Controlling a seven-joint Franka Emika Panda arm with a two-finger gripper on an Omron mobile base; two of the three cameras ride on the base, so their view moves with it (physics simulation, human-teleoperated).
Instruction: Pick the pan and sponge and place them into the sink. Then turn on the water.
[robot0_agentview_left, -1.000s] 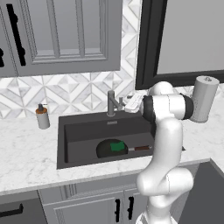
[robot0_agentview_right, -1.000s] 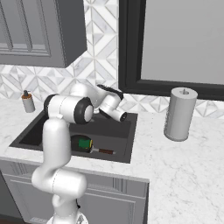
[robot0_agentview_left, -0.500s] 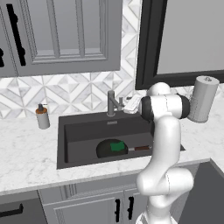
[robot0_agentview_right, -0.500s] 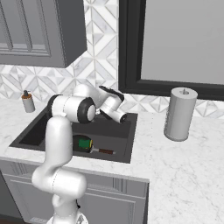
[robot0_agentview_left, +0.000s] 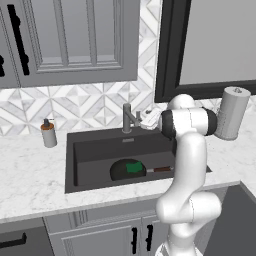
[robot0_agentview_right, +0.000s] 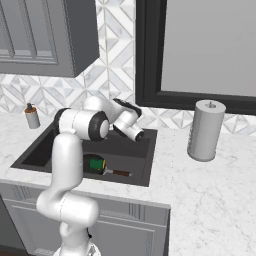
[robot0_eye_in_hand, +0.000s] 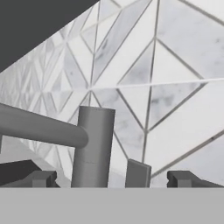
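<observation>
The open, empty claw hangs low in the hand view, close before the faucet and tiled wall. At lower centre of the left base view the pan with the sponge lies against the sink front wall, basin floor free to its left; no readable writing

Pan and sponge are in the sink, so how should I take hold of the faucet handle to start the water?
Go for the small flat lever beside the faucet post, not the spout. It stands upright between the open gripper's fingertips, so keep coming straight in from the sink's right side and close across its thin faces. Its base is hidden.
</observation>
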